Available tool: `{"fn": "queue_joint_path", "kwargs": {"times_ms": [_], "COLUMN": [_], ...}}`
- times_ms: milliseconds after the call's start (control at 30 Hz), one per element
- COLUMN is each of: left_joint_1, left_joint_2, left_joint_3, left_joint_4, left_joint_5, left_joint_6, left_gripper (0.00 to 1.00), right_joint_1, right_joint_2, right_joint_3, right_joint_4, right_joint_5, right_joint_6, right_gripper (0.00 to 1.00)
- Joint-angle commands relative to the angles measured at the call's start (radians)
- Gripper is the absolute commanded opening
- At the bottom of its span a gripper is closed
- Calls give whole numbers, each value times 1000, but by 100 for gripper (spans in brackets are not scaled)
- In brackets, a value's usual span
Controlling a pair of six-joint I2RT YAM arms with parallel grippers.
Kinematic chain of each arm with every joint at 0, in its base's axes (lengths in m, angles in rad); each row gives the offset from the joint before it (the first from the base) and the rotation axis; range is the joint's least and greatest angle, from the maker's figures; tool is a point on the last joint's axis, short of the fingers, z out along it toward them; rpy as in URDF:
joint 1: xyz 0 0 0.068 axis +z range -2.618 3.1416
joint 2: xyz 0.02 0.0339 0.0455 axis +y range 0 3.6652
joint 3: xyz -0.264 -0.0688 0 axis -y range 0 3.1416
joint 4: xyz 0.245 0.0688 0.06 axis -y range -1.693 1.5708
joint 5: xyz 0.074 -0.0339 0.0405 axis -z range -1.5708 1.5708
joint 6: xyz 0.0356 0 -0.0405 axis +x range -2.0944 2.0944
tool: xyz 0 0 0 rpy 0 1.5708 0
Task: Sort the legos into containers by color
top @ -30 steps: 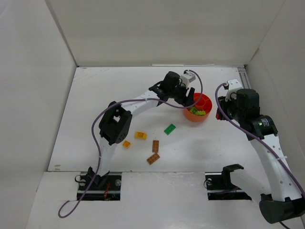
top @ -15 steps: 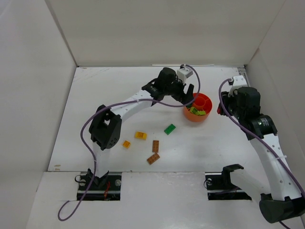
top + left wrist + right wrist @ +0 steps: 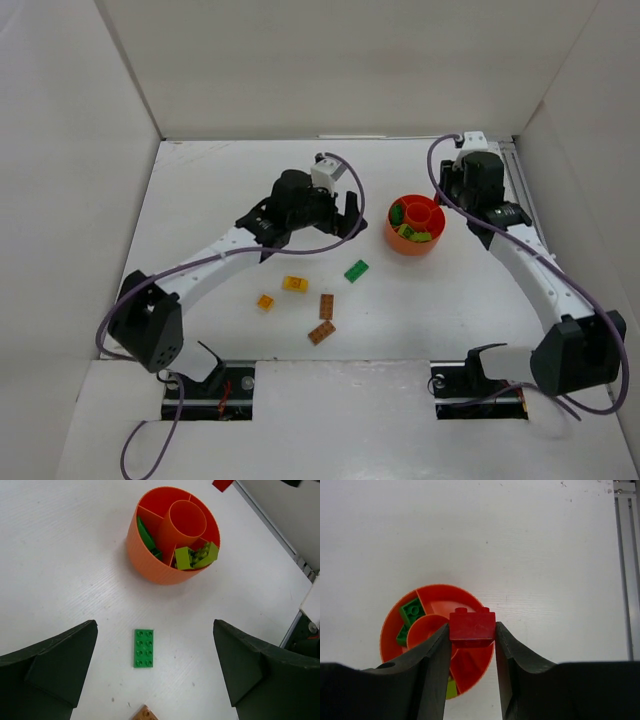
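- White wall panels point(image 3: 70, 150) close in the table point(image 3: 200, 180) on the left, the back and the right. The tabletop is white with a faint wood grain.
- Loose bricks lie on the near half of the table. From the left there is an orange brick point(image 3: 265, 302) and a yellow brick point(image 3: 295, 284) near it. Next come 2 brown ones, the upper brown brick point(image 3: 326, 306) and the lower brown brick point(image 3: 321, 333), close together but apart.
- The left gripper point(image 3: 154, 623) hangs above the table with its jaws spread wide, holding nothing.
- A green brick point(image 3: 143, 648) lies flat on the bare table, studs up. In the left wrist view it sits between the 2 fingers and apart from the bowl.
- The orange-red bowl point(image 3: 408, 247) stands right of centre. Dark green bricks point(image 3: 145, 532) sit in 1 compartment and lime bricks point(image 3: 197, 557) in the next, with a round tube point(image 3: 186, 520) at the middle.
- The right gripper point(image 3: 472, 629) is clamped on a red brick point(image 3: 472, 625), studs up, above the bowl. Which compartment lies under it cannot be told.
- A metal rail point(image 3: 622, 555) runs along the table's right edge.
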Motion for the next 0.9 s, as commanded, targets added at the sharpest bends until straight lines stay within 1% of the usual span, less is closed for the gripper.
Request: {"fn": "queue_joint_path", "kwargs": {"times_ms": [0,67,133,333,533,867], "left_joint_1": [0,0,0,10,10,10], "left_joint_2": [-129,-159,-188,-232,-255,-265], "left_joint_3": [-74,-120,-149,-197,-215,-224], "left_joint_4": [71,71,53,13,-9,-18], "left_joint_5": [-41,-50,-91,-123,-159,-168], "left_joint_6": [-71,-103,-122,-160,-169,-169], "left_gripper": [100,100,100,100,100,100], "right_joint_1": [7,25,25,44,44,44], "right_joint_2": [54,98,131,221,244,244], "right_joint_3": [16,16,25,25,25,-6], "right_joint_4": [156,165,165,240,240,249], "right_joint_5": [53,85,85,85,107,107], "right_joint_6": [-3,-15,-15,-25,-15,-6], "right_gripper": [0,0,0,0,0,0]}}
